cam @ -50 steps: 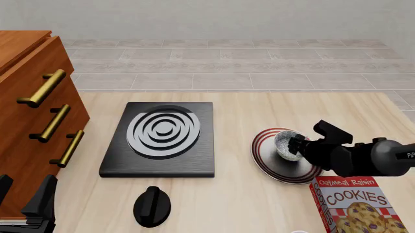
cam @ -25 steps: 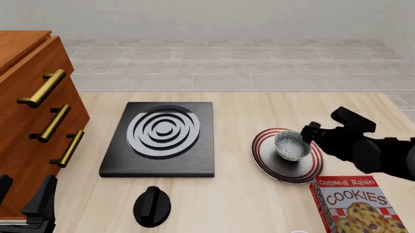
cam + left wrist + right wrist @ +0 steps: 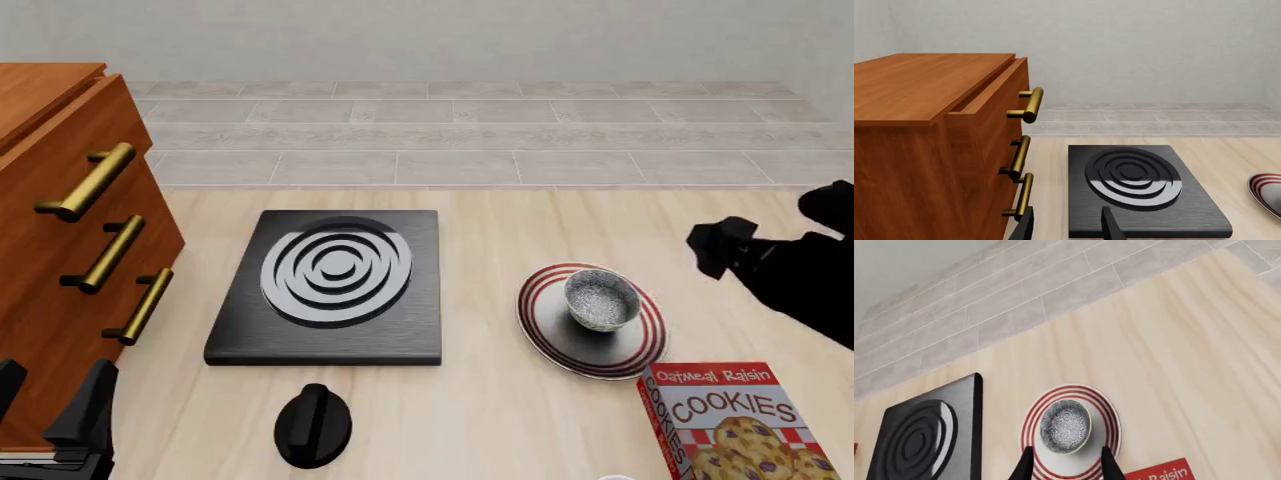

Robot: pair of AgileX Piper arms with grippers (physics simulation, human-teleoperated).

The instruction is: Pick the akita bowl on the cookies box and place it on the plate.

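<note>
The akita bowl (image 3: 602, 299) stands upright on the plate (image 3: 541, 318), a little toward the plate's far side, its speckled inside (image 3: 1065, 426) facing up. The red cookies box (image 3: 737, 420) lies at the table's front right with nothing on top; only its corner (image 3: 1162, 472) shows in the right wrist view. My right gripper (image 3: 711, 247) hovers up and to the right of the bowl, clear of it and open, its fingers (image 3: 1111, 466) empty. At the front left my left gripper (image 3: 51, 402) is open and empty, fingers (image 3: 1111, 227) apart.
A black slab with white rings (image 3: 334, 285) lies left of the plate, with a black knob (image 3: 312, 425) in front of it. A wooden drawer cabinet (image 3: 67, 250) with brass handles (image 3: 1029, 105) fills the left side. Tiled floor lies beyond the table's far edge.
My right gripper let go of the bowl and drew back up and to the right. The bowl stays on the plate. The left arm has not moved.
</note>
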